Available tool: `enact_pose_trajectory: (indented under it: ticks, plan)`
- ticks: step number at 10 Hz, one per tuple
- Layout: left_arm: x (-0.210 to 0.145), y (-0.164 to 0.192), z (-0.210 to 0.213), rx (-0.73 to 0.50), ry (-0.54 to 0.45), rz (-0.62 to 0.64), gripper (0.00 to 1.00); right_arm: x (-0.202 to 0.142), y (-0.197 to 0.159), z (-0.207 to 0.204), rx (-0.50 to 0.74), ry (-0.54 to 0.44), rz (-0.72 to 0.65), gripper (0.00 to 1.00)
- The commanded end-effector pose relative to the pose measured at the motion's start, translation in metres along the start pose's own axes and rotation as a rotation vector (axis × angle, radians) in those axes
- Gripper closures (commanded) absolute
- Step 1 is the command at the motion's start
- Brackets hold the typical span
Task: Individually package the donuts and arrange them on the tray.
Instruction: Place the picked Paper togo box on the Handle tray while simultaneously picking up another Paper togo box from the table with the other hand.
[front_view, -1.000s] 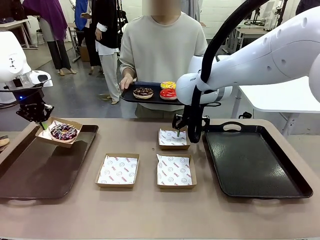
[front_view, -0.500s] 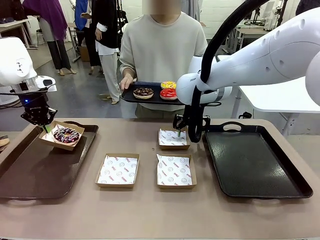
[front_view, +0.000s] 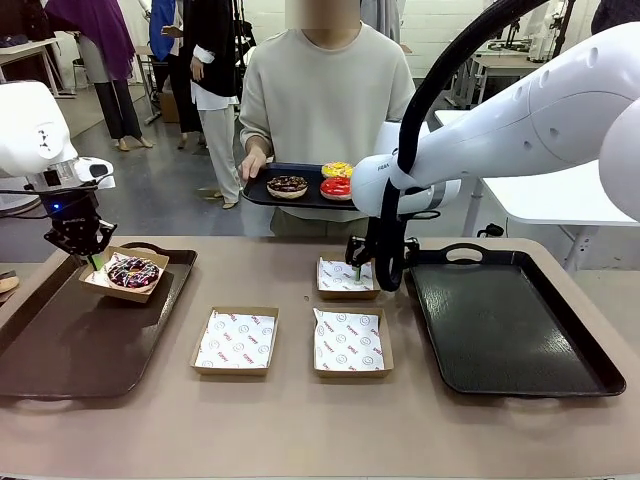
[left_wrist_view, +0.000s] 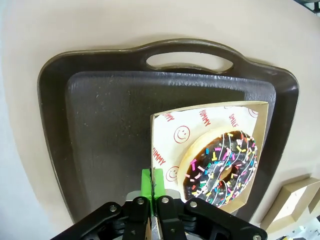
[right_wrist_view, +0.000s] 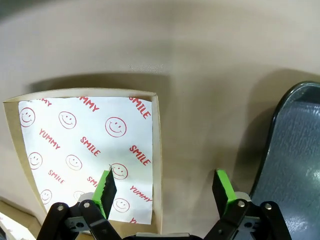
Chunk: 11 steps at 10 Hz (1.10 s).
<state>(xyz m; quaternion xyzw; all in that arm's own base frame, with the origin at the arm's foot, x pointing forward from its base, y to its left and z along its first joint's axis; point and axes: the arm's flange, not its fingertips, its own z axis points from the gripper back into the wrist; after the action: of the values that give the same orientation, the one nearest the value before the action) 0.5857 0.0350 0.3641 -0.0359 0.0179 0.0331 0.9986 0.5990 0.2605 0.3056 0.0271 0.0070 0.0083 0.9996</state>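
One donut (left_wrist_view: 202, 175) is boxed, its box (left_wrist_view: 167, 145) pinched by my left gripper (left_wrist_view: 151, 182) at the tray's (left_wrist_view: 100, 130) far end; right of the tray my right gripper (right_wrist_view: 165, 185) straddles an empty box (right_wrist_view: 85, 150), wide; beyond it, three donuts (front_view: 287, 184) await packing.

Front: yellow donut (front_view: 337, 169) part hidden bhd red donut (front_view: 336, 187).

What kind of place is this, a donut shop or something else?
Likely a robotics lab, not a shop: the left gripper grips a donut box, the right gripper is open, and work tables stand behind.
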Motion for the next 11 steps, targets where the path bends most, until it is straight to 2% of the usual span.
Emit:
enact_pose_trajectory:
  ticks: [1, 2, 3, 4, 5, 6, 7, 11]
  plan:
    - [0.004, -0.001, 0.005, 0.016, 0.014, 0.024, 0.99, 0.008, 0.003, 0.001, -0.033, -0.008, 0.029, 0.00]
    - [0.005, -0.001, 0.005, 0.011, 0.019, 0.024, 0.99, 0.008, 0.004, 0.001, -0.030, -0.011, 0.035, 0.00]
    - [0.005, -0.001, 0.005, 0.008, 0.020, 0.019, 0.44, 0.008, 0.004, 0.003, -0.023, -0.021, 0.038, 0.59]
    - [0.005, -0.001, 0.004, 0.008, 0.023, 0.017, 0.43, 0.007, 0.004, 0.005, -0.025, -0.027, 0.035, 0.59]
    - [0.006, 0.000, 0.004, 0.006, 0.025, 0.017, 0.00, 0.006, 0.005, 0.008, -0.034, -0.033, 0.035, 1.00]
    - [0.006, 0.000, 0.005, 0.003, 0.027, 0.018, 0.40, 0.006, 0.004, 0.010, -0.039, -0.036, 0.030, 0.64]
    - [0.007, 0.000, 0.004, 0.001, 0.031, 0.017, 0.00, 0.007, 0.004, 0.010, -0.041, -0.035, 0.025, 1.00]
    - [0.008, 0.002, 0.004, 0.001, 0.034, 0.017, 0.00, 0.007, 0.003, 0.011, -0.057, -0.031, 0.016, 1.00]
